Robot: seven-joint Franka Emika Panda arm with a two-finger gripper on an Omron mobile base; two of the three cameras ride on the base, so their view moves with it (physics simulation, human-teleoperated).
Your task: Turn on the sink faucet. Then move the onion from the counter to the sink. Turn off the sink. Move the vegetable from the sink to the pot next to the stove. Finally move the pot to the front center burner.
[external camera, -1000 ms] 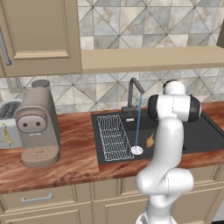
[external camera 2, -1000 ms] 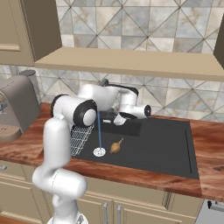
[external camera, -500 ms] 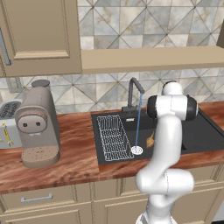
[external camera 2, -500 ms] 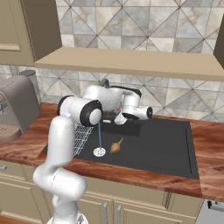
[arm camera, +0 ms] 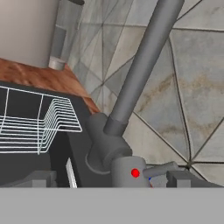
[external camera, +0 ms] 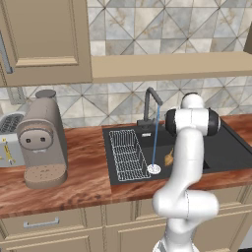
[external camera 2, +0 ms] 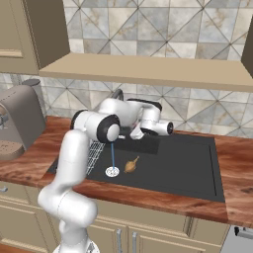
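- One stream of water runs from the faucet into the sink, landing by the drain near the basin's front edge; the tap is judged on, so the first step reads as done.
- One onion lies on the sink floor just beside the drain, close to the falling water; the second step also looks complete.
- One hand, jaws spread wide and gripping nothing, sits at the faucet base by the sink's back edge. Against the pictures of a second ago, the arm has swung in closer to the tap while the onion and water are unchanged.
- Meaning for the task: judged to be lining up on the faucet handle to shut the water off, the third step.
- One wire rack occupies the left part of the basin.
- One coffee machine stands on the surface near its left end, a toaster beside it.
- Zero brands or readable writing found; a red dot marks the faucet body, with what may be a blue mark next to it, though that part is too small to be sure.
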